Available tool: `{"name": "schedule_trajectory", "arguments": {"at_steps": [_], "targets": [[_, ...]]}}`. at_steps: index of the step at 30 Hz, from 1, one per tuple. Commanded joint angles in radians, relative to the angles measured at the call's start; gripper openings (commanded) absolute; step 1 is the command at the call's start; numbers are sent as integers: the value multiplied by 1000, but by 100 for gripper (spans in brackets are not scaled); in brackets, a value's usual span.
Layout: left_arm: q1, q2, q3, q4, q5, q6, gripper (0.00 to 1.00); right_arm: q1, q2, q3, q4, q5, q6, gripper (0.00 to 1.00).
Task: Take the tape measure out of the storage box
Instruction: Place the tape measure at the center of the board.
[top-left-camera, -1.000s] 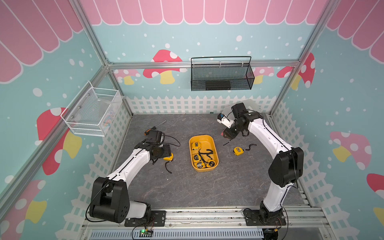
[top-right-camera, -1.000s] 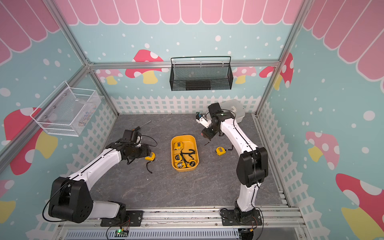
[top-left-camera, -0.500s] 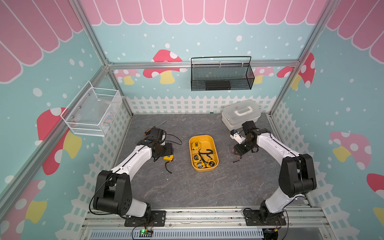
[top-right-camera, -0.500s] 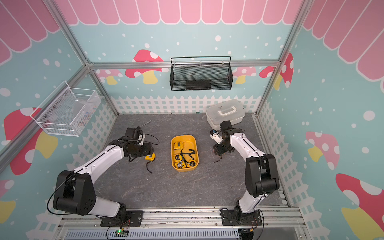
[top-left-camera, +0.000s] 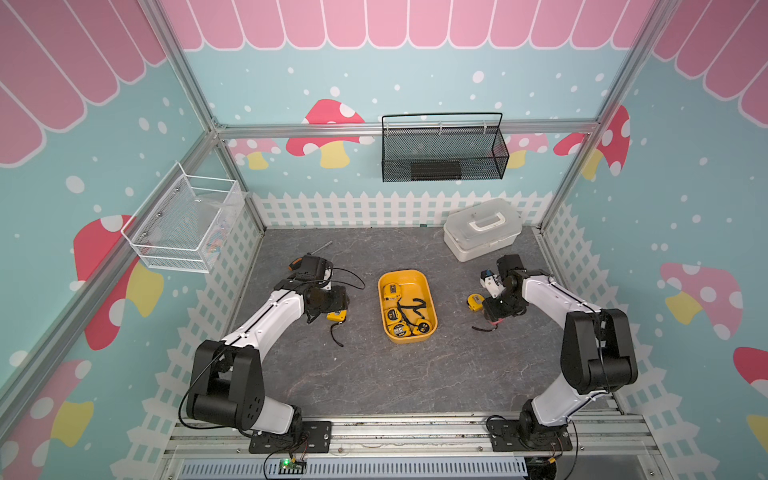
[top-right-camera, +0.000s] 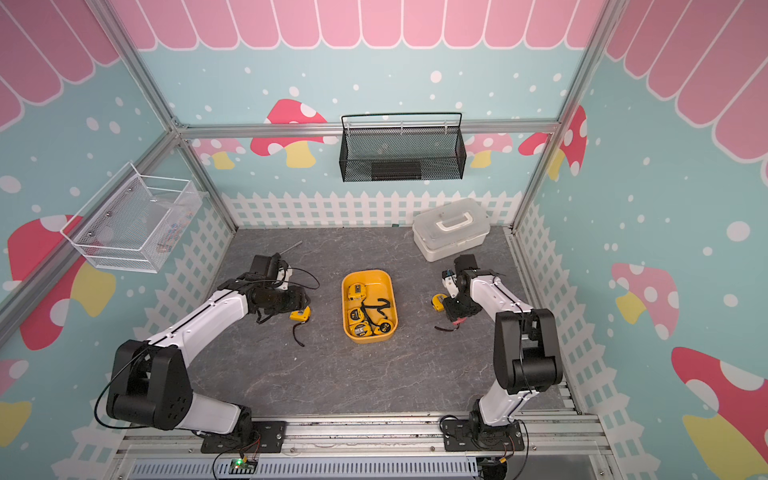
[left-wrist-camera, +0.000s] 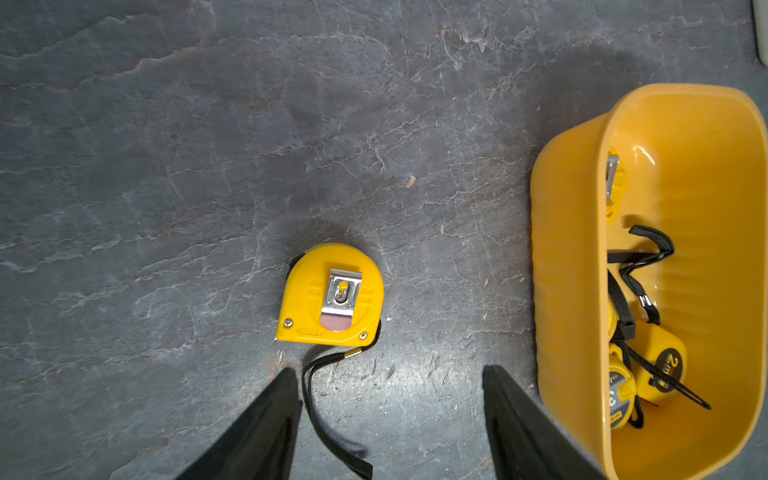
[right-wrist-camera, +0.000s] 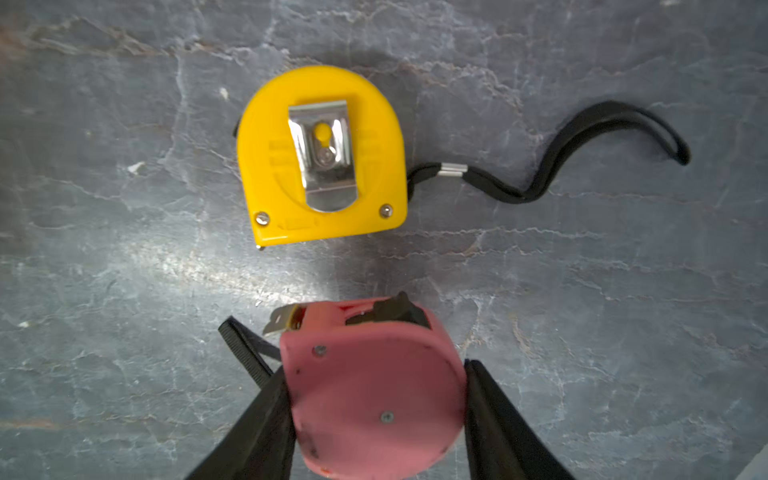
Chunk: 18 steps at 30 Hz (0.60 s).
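Gripping a pink tape measure (right-wrist-camera: 374, 395) btwn both fingers, the right gripper (right-wrist-camera: 374, 365) is clamped on it, low over the grey surface (right-wrist-camera: 124, 270); can't tell whether the case touches down. Straight ahead of its tips, apart from the pink one, a yellow tape measure (right-wrist-camera: 322, 156) lies clip-side up, w/ its black strap (right-wrist-camera: 561, 158) trailing off to one side.

The left gripper (left-wrist-camera: 388, 370) stands released, nothing btwn the fingers. Another yellow tape measure (left-wrist-camera: 332, 299) lies just ahead of its tips, clip up, its strap running back alongside one finger. The storage box (left-wrist-camera: 561, 270) sits just beside the other finger, upright on the surface, w/ several yellow tape measures (left-wrist-camera: 660, 365) & tangled black straps inside.

In both top views the box (top-left-camera: 409, 278) (top-right-camera: 374, 279) lies btwn the two grippers, well apart from the right one.
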<state>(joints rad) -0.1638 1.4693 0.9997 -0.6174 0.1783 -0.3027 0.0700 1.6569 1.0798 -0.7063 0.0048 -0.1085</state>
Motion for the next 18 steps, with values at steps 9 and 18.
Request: {"name": "schedule_trajectory", "arguments": {"at_steps": [9, 18], "targets": [[1, 8, 21, 5, 10, 14, 71, -36, 70, -38, 48, 44, 50, 49], [-4, 28, 28, 4, 9, 11, 71, -44, 108, -46, 59, 58, 53, 50]]}}
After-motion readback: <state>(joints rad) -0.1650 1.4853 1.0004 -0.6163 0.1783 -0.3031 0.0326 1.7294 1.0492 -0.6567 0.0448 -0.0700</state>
